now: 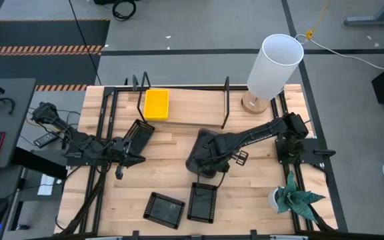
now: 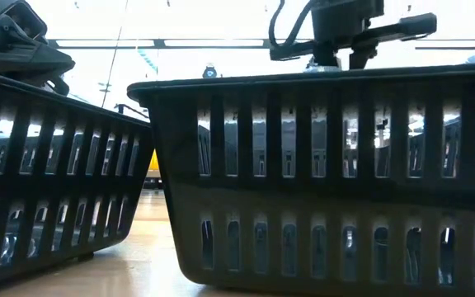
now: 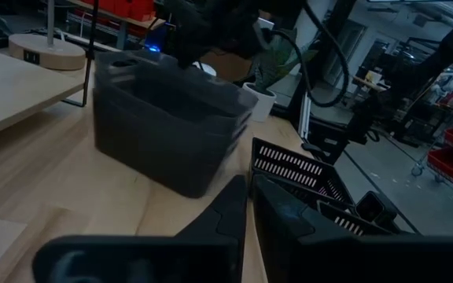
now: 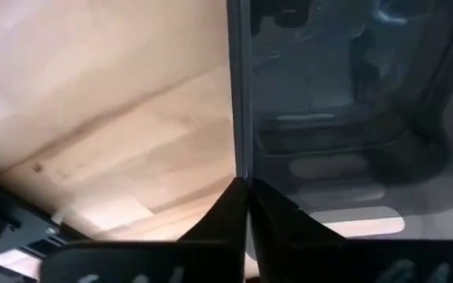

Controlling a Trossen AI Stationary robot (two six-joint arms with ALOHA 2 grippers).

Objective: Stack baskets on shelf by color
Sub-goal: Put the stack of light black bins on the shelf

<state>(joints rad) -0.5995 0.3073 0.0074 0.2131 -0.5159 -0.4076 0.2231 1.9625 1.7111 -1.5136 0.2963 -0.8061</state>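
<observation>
Grey basket (image 1: pixel 202 155) wall pinched in the right claw (image 4: pixel 242 192) at mid-desk.

Seen from the right wrist, that claw's two dark fingers are narrowed onto the thin upright wall of the grey basket, light wood on one side and the tray's inside on the other. The left claw (image 1: pixel 139 137) sits at the left of the desk (image 1: pixel 179 180), its fingers closed on nothing, near a black mesh basket (image 1: pixel 137 133) that lies tilted by the shelf (image 1: pixel 192 110). A yellow basket (image 1: pixel 157 104) rests on the shelf's board in the left compartment. Two more black mesh baskets (image 1: pixel 203 201) lie near the front edge, close beside each other. A white lamp (image 1: pixel 272 67) stands at the back right and a small potted plant (image 1: pixel 292 197) at the front right. Around the desk is grey floor.
</observation>
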